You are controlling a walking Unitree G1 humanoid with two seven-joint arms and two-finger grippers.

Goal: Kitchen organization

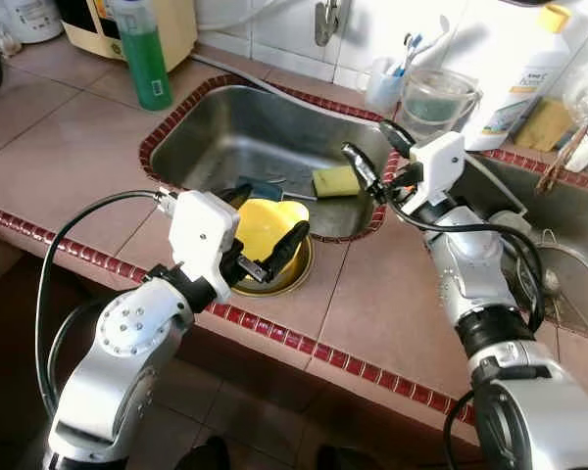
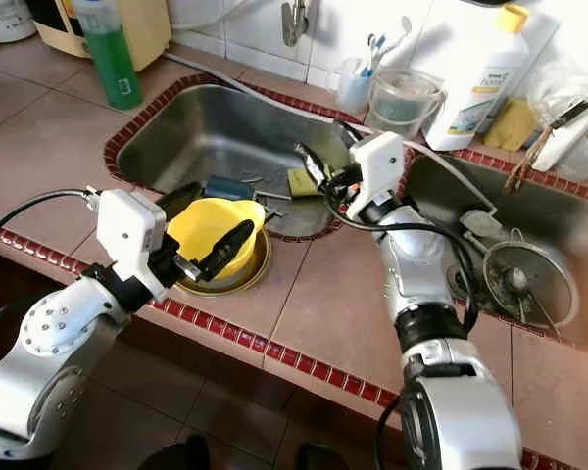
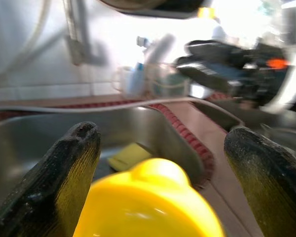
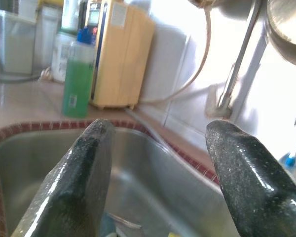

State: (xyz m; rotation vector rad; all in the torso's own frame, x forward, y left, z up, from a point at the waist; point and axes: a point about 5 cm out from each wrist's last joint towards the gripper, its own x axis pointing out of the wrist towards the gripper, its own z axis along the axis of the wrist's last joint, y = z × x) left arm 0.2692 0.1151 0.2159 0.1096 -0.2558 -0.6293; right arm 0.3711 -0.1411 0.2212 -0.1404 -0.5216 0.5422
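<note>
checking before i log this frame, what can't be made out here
- Dark blue item in the steel sink: partly behind the yellow plastic bowl, eye views.
- White bottle's label: print too small.
- Flat yellow sponge: blurred, left wrist view.
- Metal utensil: cut by the frame edge, right wrist view.

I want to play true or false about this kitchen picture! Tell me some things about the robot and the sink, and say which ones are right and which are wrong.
1. The left pincer has its fingers spread around a yellow bowl. True.
2. The yellow bowl sits at the bottom of the sink. False: it rests on a round metal plate on the counter, at the sink's front edge.
3. A yellow sponge lies inside the sink. True.
4. The right pincer is squeezing the sponge. False: it is open and holds nothing, above the sink's right edge.
5. A green bottle stands on the counter behind the sink, to the robot's left. True.
</note>
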